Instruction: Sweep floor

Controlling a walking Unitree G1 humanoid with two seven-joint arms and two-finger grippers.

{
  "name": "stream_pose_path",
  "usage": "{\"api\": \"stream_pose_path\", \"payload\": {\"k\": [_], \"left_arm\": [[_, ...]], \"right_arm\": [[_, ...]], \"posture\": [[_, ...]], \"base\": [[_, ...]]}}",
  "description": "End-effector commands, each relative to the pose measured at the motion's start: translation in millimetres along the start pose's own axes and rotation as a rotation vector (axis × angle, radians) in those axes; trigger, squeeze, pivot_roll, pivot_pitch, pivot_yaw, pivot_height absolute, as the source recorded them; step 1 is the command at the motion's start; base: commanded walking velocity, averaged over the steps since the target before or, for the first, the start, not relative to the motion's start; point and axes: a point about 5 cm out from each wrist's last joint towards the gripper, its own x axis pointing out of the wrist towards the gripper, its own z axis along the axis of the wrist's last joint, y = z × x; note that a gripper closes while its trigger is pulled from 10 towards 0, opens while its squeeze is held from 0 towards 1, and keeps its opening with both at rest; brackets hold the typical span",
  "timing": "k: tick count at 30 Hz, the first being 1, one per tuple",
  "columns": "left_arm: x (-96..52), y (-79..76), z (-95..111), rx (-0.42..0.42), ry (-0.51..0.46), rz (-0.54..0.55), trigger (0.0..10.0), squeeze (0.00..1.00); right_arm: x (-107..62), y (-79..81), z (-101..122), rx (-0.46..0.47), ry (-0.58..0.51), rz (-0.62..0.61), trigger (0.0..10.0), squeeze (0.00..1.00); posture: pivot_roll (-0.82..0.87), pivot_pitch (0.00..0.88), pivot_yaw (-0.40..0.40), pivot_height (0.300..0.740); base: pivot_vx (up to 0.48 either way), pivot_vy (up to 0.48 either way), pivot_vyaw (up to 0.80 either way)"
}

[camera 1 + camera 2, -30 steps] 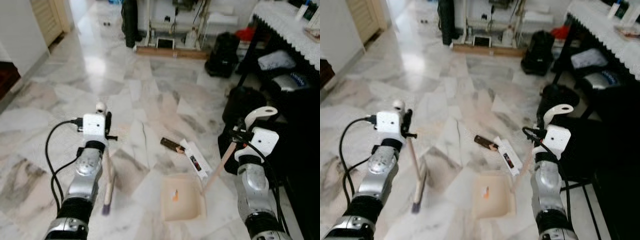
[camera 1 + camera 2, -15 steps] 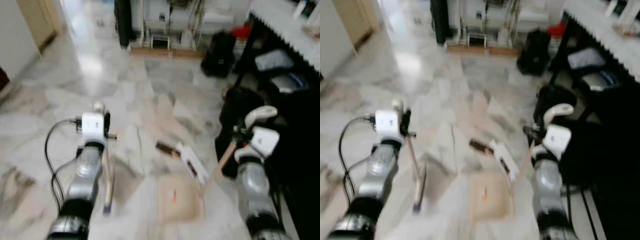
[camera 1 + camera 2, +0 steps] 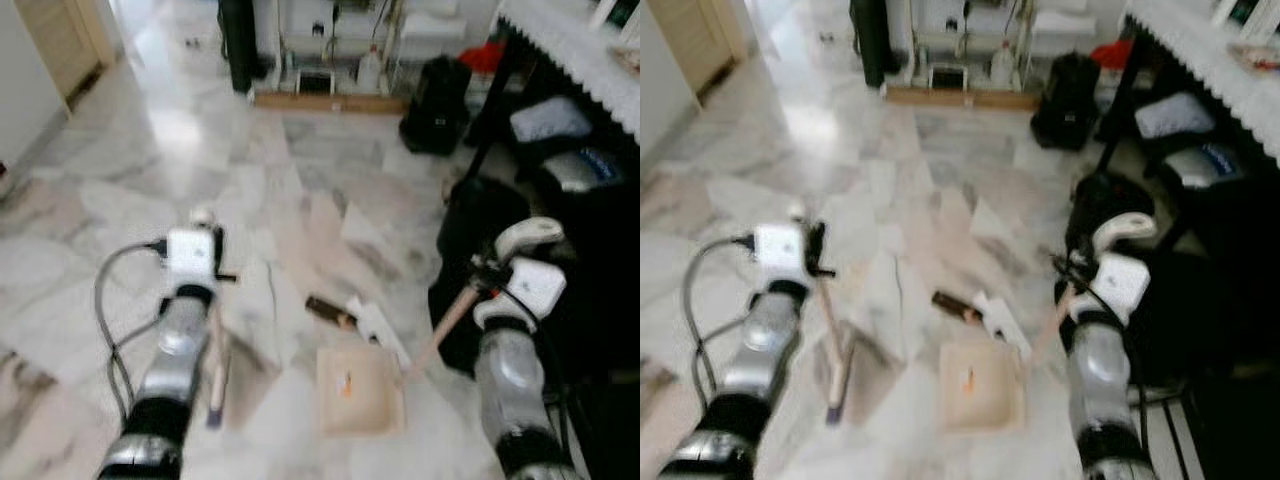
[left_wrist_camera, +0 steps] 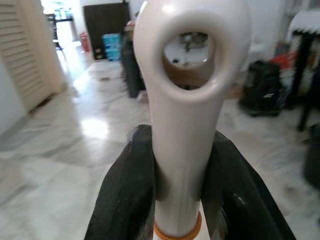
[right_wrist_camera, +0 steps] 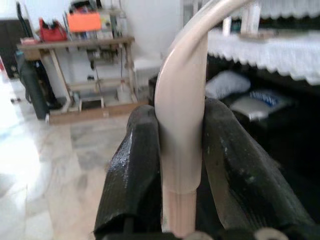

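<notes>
Stepped forward a little: dustpan and litter now nearer centre, none swept in. Left gripper clamped on broom; right gripper clamped on dustpan handle.

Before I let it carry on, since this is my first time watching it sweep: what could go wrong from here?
The white box and dark brown item lie just beyond the dustpan; a hard broom stroke could knock them aside instead of in. The dustpan sits close to the black bags, so the right hand has little room on that side. The left hand grips the broom handle near its top, so control may be loose.
</notes>
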Motion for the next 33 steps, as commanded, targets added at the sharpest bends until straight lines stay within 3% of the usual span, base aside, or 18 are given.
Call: {"api": "stream_pose_path", "payload": {"k": [1,33], "left_arm": [[4.1,6.7,10.7,0.007,-0.048,0.014,10.0,0.00],[4.2,7.8,11.0,0.014,-0.048,0.012,10.0,0.00]], "right_arm": [[5.3,2.8,11.6,0.002,-0.056,0.010,10.0,0.00],[4.6,4.6,11.3,0.008,-0.056,0.011,10.0,0.00]], "posture": [[0.08,0.077,-0.070,0.740],[0.09,0.081,-0.068,0.740]], "base": [[0.319,0.000,0.00],[0.318,0.000,0.00]]}}
